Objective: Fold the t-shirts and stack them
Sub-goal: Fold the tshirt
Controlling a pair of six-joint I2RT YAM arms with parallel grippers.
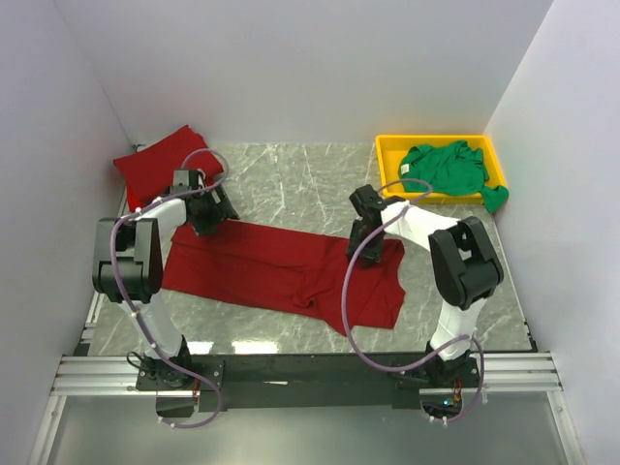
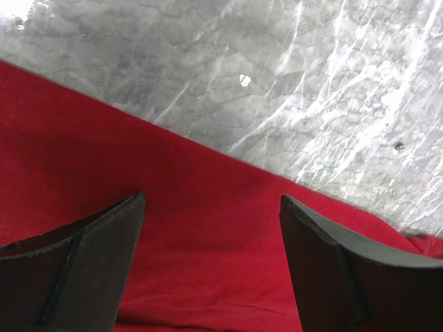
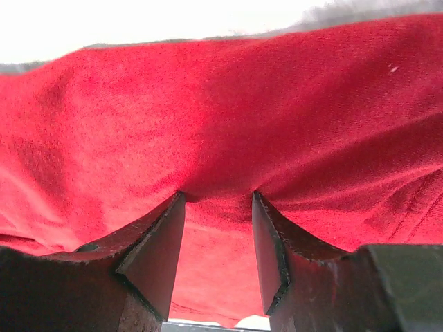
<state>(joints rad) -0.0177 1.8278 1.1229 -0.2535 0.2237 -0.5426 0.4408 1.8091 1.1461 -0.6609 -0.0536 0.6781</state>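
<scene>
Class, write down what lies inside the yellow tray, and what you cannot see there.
A crumpled green t-shirt fills most of the yellow tray, with one end hanging over its right-hand corner. The cloth covers the tray floor, so anything beneath it cannot be seen.

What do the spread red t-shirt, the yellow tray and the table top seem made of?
Spread red t-shirt: soft matte knit cloth, probably cotton; it wrinkles. Yellow tray: likely plastic, smooth moulded rim. Table top: glossy grey marble look with white veins; real stone or laminate, I cannot tell.
</scene>
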